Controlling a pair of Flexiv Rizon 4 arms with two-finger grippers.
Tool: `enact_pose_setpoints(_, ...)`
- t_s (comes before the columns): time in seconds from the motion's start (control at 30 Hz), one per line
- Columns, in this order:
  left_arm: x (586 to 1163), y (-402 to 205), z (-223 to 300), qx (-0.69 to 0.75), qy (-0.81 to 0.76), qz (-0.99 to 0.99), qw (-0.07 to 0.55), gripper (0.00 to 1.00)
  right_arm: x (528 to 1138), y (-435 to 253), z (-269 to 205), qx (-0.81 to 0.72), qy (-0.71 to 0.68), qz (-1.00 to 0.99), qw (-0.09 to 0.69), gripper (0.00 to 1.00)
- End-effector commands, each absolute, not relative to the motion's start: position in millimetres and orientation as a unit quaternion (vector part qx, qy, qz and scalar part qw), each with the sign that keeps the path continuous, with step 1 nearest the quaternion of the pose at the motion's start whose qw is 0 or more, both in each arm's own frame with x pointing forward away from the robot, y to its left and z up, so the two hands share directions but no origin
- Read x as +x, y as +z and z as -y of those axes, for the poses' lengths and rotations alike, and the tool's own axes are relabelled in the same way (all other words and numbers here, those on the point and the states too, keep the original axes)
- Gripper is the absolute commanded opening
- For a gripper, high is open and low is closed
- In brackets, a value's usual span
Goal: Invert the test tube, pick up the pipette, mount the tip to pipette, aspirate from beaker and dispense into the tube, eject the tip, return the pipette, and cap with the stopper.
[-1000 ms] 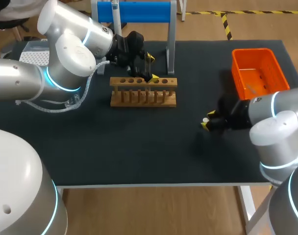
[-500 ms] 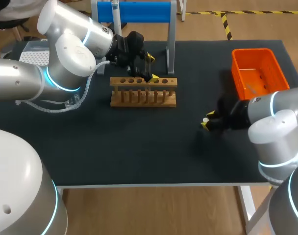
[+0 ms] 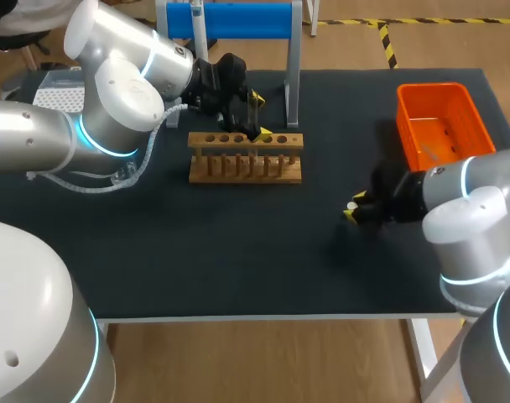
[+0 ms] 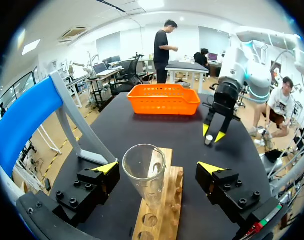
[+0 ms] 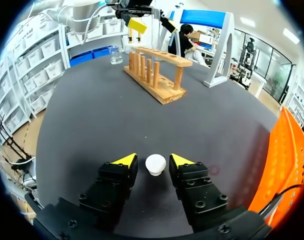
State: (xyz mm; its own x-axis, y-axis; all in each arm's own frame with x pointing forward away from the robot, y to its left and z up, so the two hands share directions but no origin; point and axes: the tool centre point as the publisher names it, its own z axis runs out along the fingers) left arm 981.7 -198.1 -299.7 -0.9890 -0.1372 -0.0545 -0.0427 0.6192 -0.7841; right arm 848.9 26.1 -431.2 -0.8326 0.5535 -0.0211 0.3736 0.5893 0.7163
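Observation:
A clear glass test tube point(image 4: 144, 175) stands mouth-up in the wooden rack point(image 4: 162, 210), between the wide-apart fingers of my left gripper point(image 4: 159, 167), which do not touch it. In the head view that gripper point(image 3: 259, 115) hangs just behind the rack point(image 3: 245, 157). A white stopper point(image 5: 155, 164) rests on the black table between the fingers of my right gripper point(image 5: 153, 161). Narrow gaps show on both sides, so the gripper is open. From above, the stopper point(image 3: 352, 206) lies at the right gripper point(image 3: 353, 211), right of the rack.
An orange basket point(image 3: 444, 122) stands at the back right, close behind my right arm. A blue-topped stand point(image 3: 230, 21) rises behind the rack. A small glass beaker point(image 5: 116, 57) sits beyond the rack's far end.
The right gripper's fingers have drawn a little closer around the stopper. The left arm and the tube have not moved.

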Motion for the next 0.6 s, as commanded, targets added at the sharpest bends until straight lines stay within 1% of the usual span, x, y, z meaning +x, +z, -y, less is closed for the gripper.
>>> enact_pose_setpoints(0.03, 983.1, -298.9, 198.5, -0.050, -0.431, -0.899, 0.052, 1.00, 849.0, -431.6, -26.4, 0.263, 0.367, -0.884, 0.121, 0.41)
enact_pose_setpoints(0.6, 983.1, -298.9, 198.5, -0.050, -0.431, -0.899, 0.052, 1.00, 850.0, -433.6, -28.3, 0.258, 0.367, -0.886, 0.119, 0.39)
